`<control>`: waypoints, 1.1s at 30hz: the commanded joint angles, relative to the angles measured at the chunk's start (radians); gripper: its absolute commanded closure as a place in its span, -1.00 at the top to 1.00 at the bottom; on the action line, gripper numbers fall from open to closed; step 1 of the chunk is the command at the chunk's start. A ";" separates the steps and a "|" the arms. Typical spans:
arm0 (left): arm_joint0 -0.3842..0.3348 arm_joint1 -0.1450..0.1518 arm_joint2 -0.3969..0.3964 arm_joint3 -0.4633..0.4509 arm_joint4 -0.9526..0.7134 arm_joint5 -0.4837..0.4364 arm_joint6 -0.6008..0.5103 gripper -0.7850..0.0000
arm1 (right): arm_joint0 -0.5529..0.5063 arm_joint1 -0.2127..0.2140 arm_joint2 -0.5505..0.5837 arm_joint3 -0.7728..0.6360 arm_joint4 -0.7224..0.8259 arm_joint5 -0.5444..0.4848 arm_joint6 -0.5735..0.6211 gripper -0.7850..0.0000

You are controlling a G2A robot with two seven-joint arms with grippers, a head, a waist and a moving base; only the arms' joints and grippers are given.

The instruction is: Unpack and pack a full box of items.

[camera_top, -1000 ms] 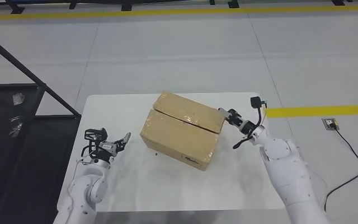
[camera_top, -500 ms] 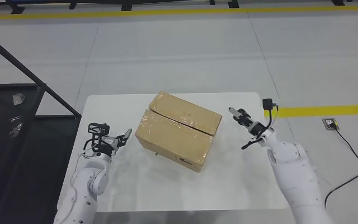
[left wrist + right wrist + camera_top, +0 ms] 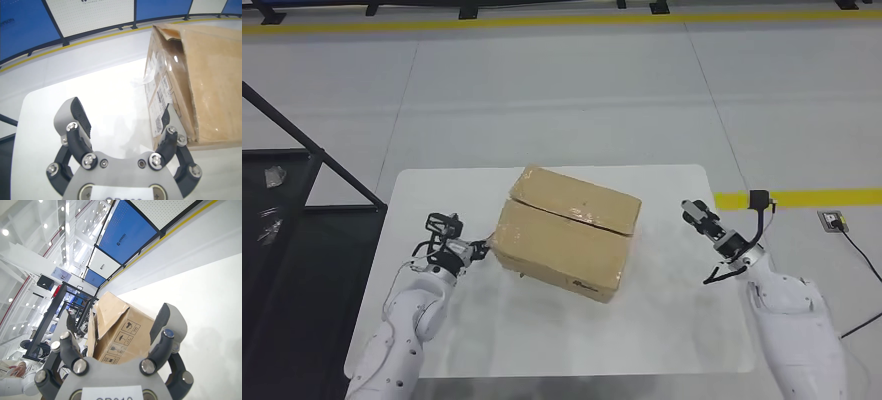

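A brown cardboard box (image 3: 567, 235) lies in the middle of the white table (image 3: 672, 320), its top flaps folded down along a seam. My left gripper (image 3: 474, 248) is at the box's left end, open. In the left wrist view one fingertip (image 3: 167, 113) rests against the labelled end of the box (image 3: 208, 85), while the other hangs over bare table; the gripper (image 3: 122, 106) holds nothing. My right gripper (image 3: 697, 215) is off to the right of the box with a gap between them. Its own view shows the gripper (image 3: 116, 311) open and empty, facing the box (image 3: 121, 336), whose end flaps stand slightly ajar.
A black metal frame (image 3: 302, 150) stands just beyond the table's left edge. White tabletop lies free in front of the box and to its right. A yellow floor line (image 3: 802, 198) runs past the right side.
My left gripper has moved right, up to the box's left end. My right gripper has drawn back to the right, away from the box, which has shifted slightly.
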 commanded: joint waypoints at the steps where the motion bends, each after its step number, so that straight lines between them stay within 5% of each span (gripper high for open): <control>1: 0.009 0.004 -0.003 -0.005 0.014 -0.029 0.016 1.00 | -0.005 0.002 -0.004 -0.005 0.006 0.004 0.002 1.00; 23: 0.146 0.010 0.064 -0.152 0.105 -0.097 0.069 1.00 | -0.010 0.030 -0.013 0.011 0.064 -0.019 0.002 1.00; 29: 0.171 0.015 0.039 -0.150 0.186 0.020 0.073 1.00 | -0.026 0.038 -0.006 0.010 0.077 -0.027 -0.002 1.00; 33: 0.127 0.011 0.046 -0.053 0.229 0.094 0.074 1.00 | -0.038 0.044 -0.004 0.002 0.080 -0.028 -0.007 1.00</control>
